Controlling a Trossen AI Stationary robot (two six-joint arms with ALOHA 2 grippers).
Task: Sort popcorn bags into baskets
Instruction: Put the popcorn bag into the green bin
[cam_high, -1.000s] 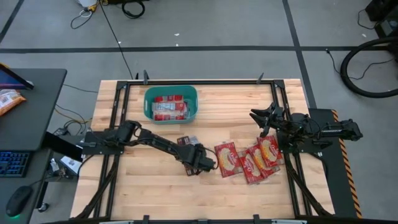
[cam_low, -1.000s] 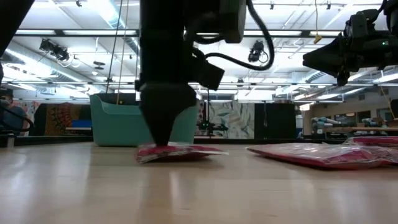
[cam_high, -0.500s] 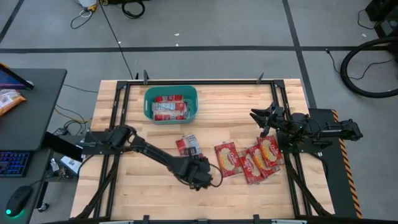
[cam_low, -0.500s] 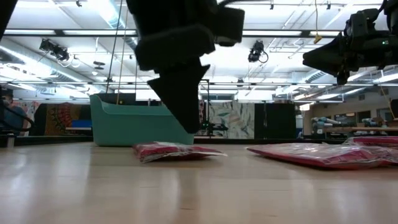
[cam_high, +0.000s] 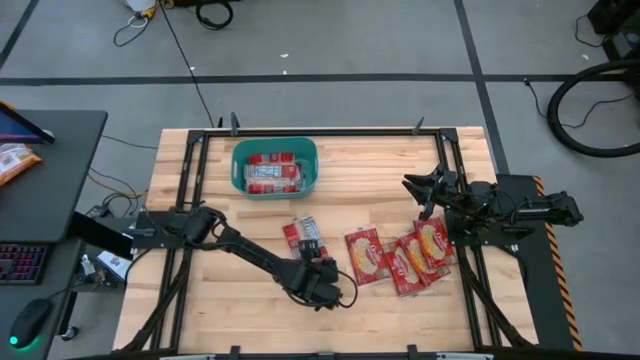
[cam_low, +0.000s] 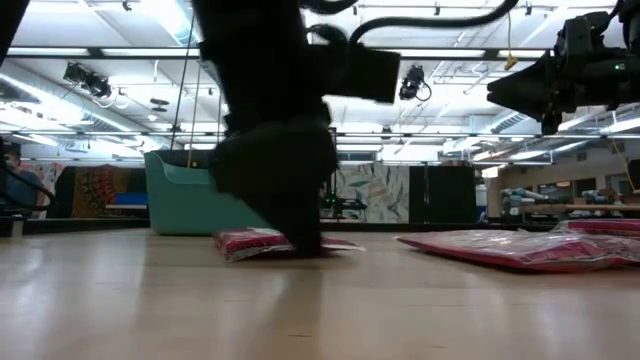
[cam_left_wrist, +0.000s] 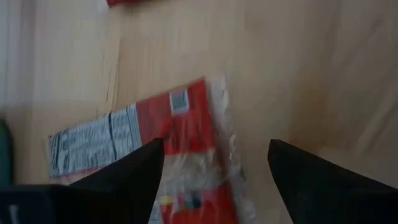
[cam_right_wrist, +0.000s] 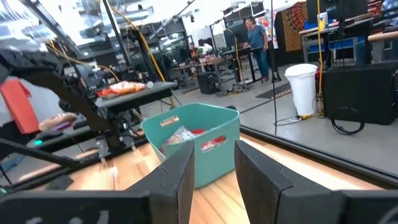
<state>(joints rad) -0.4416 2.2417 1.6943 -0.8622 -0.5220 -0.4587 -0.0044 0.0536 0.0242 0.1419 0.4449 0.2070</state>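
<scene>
Red crinkly packet (cam_left_wrist: 161, 149) lies flat on the desk (cam_high: 230, 310) just ahead of the left gripper's (cam_left_wrist: 214, 180) released fingers; likely light, slippery; pinch an edge. Right gripper (cam_high: 425, 188) waits, fingers parted.

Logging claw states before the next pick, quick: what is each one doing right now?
Left claw: open, empty, over a lone popcorn bag on the table.
Right claw: open, empty, raised at the table's right side.

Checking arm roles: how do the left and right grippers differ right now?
Left gripper hangs low over the table near a lone popcorn bag; right gripper waits high at the right edge, away from any bag. Left's fingers are spread wide; right's gap is narrower. Both are open and empty.
</scene>
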